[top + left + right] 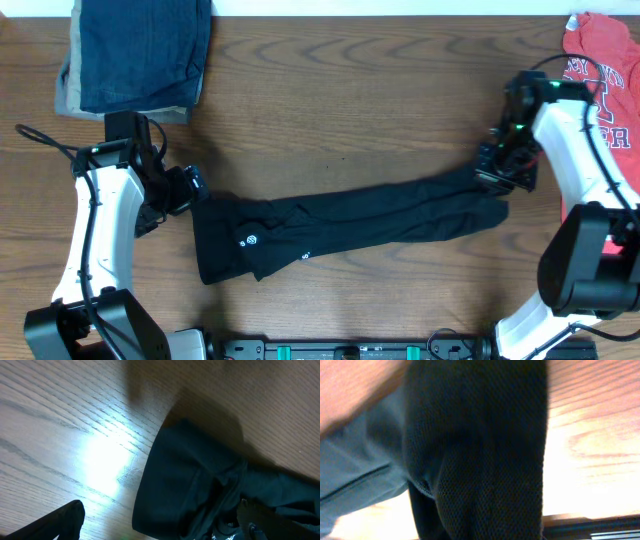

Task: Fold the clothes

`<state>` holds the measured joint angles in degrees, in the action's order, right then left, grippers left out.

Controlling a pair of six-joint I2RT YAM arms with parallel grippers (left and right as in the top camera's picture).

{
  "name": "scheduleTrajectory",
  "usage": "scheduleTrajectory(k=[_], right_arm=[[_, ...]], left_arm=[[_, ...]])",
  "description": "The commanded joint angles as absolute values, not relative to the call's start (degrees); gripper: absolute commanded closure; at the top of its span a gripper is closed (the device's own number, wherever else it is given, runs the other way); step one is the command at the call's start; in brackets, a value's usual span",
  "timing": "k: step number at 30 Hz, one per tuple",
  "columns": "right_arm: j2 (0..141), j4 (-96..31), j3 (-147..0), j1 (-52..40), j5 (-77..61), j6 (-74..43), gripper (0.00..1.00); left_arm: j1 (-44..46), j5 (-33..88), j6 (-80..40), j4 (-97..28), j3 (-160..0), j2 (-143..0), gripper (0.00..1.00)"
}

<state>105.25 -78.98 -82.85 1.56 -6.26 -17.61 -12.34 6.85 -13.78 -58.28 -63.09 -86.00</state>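
**A:** How do the right fingers stand?

**B:** The right gripper [497, 180] is closed, pinching the right end of the shirt [360, 220]. From its wrist camera, black mesh cloth fills most of the view. The fingers themselves are hidden behind it.

**A:** And the left?

**B:** The left gripper [192, 192] is spread wide and grips nothing. One dark finger [65, 520] shows at the bottom left of its wrist view. The shirt's left end lies between it and the other side. Whether the tips touch the cloth, I cannot tell.

**A:** Where does the shirt lie?

**B:** Across the middle of the table [330, 100], pulled into a long, narrow band from one gripper to the other. The left end is broader and flat on the wood, with the small white logo [249, 239] facing up. The right end narrows and runs up into the closed gripper.

**A:** Anything else around?

**B:** A red T-shirt [600, 60] lies at the far right corner, behind the right arm. A denim stack [140, 50] lies at the far left corner. Both are well apart from the shirt.
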Motion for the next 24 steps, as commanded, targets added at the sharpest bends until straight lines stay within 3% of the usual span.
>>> scheduleTrajectory(k=[1,14,24], right_arm=[[105.2,-78.6,-83.9,-3.4,-6.7,-18.2,0.99],[105.2,-70.8,-80.9,-19.1,-9.6,-18.5,0.97],[105.2,-63.9,-71.6,-23.3,-11.6,-18.6,0.92]], left_arm=[[-12.5,6.0,-14.5,-58.5,-64.0,-85.7,0.02],[-12.5,6.0,-14.5,-58.5,-64.0,-85.7,0.02],[-12.5,6.0,-14.5,-58.5,-64.0,-85.7,0.02]])
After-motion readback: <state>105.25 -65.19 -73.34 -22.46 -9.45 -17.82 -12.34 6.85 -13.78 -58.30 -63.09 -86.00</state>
